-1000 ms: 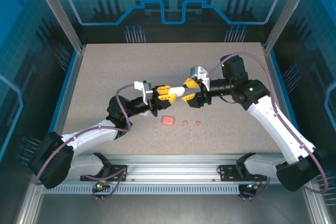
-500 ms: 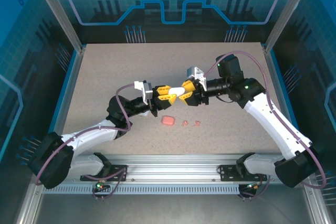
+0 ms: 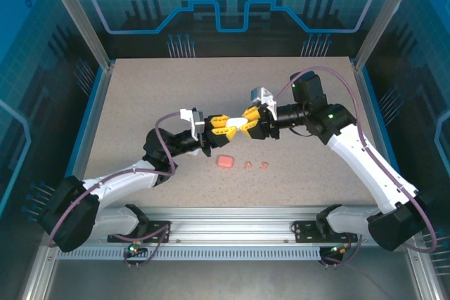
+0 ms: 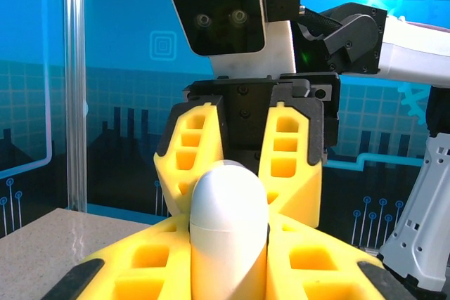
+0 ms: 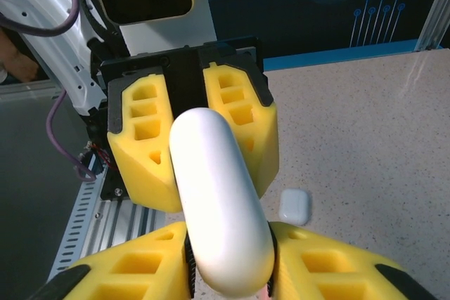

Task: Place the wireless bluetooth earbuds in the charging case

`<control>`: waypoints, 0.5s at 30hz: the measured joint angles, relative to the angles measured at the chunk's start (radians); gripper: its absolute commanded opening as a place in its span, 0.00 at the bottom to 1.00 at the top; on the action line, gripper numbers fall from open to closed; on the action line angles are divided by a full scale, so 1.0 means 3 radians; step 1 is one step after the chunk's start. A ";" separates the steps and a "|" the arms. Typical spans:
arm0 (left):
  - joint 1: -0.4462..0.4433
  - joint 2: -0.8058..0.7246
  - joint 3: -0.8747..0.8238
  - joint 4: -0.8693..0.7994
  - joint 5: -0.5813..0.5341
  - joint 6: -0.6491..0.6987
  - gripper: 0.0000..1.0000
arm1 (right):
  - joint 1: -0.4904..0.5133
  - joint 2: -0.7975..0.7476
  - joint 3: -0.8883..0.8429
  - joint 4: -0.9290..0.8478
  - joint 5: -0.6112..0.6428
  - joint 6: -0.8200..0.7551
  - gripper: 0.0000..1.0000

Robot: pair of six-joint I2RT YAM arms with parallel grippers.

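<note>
While held above the speckled worktop [image 3: 140, 89], a smooth white pebble-shaped plastic case [image 4: 228, 230] is pinched by the left tool [image 3: 233, 124] and the right tool [image 3: 248, 119].

- In comes the right gripper [image 3: 252, 122], nudging closer to the left gripper [image 3: 230, 125].
- Its jaws, wide a second ago, have pinched in on the white case [image 3: 242, 123], apparently touching both sides.

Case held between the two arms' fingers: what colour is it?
The case is plain white, clearest in the right wrist view.
</note>
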 measured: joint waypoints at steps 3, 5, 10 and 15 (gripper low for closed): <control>0.0000 0.0000 -0.0001 0.0023 0.0011 -0.0001 0.12 | -0.0006 0.0004 0.0000 0.0004 -0.0031 0.0053 0.21; 0.0001 0.0000 -0.0008 0.0038 0.0010 -0.0001 0.21 | -0.0006 0.0004 0.0000 0.0010 -0.0031 0.0086 0.20; -0.0001 -0.0006 -0.0051 0.0017 -0.0065 0.0031 0.50 | 0.0004 0.0001 -0.0029 0.0023 -0.0031 0.0186 0.18; -0.0001 -0.0136 -0.0150 -0.0203 -0.0198 0.0165 0.74 | -0.0005 -0.0014 -0.0158 0.0025 0.0065 0.0333 0.19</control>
